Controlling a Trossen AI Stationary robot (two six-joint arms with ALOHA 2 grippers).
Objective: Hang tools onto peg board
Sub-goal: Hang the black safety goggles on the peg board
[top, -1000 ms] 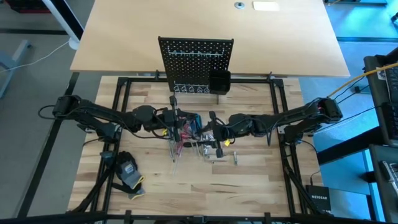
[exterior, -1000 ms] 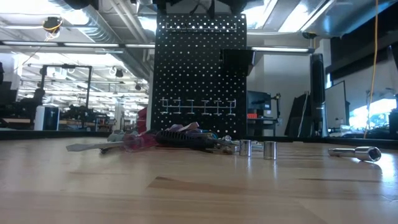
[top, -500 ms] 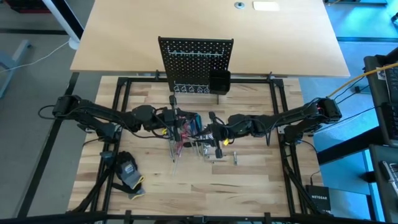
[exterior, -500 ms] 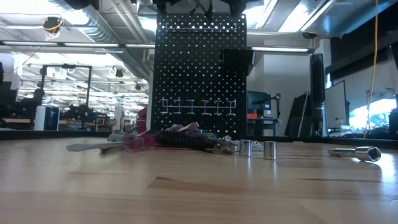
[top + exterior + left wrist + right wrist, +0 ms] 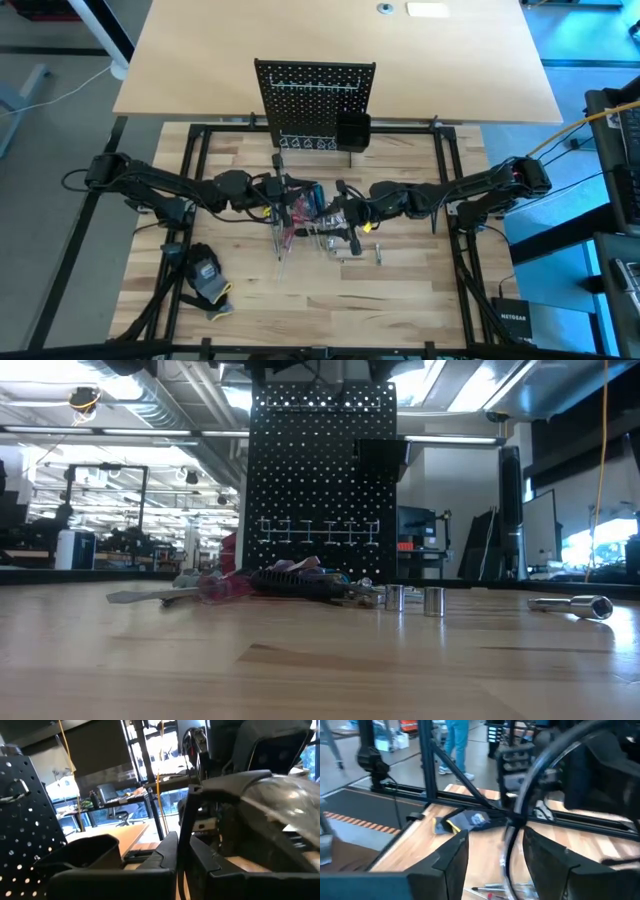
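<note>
The tools (image 5: 305, 218) lie in a loose pile on the wooden table in front of the peg board (image 5: 315, 95), and the low view shows the same pile (image 5: 270, 582). Above the pile, my left gripper (image 5: 293, 195) is shut on a slim dark rod-like tool (image 5: 186, 815). My right gripper (image 5: 338, 208) faces it from the right. In the right wrist view its fingers stand open (image 5: 496, 837) on either side of that thin rod (image 5: 508, 855). The peg board stands upright with a row of wire hooks and a small black bin (image 5: 352, 130). My left gripper pinches the slim rod (image 5: 183, 832) between its two fingers. The fingers come about level from the table's left and lie across the rod. The rod stands roughly upright and is lifted clear of the table and the pile.
Two silver sockets (image 5: 410, 600) and a longer silver bit (image 5: 572, 604) lie to the right of the pile. A black-and-yellow glove (image 5: 205, 278) lies near the front left. A black metal frame (image 5: 190, 180) borders the wooden work area.
</note>
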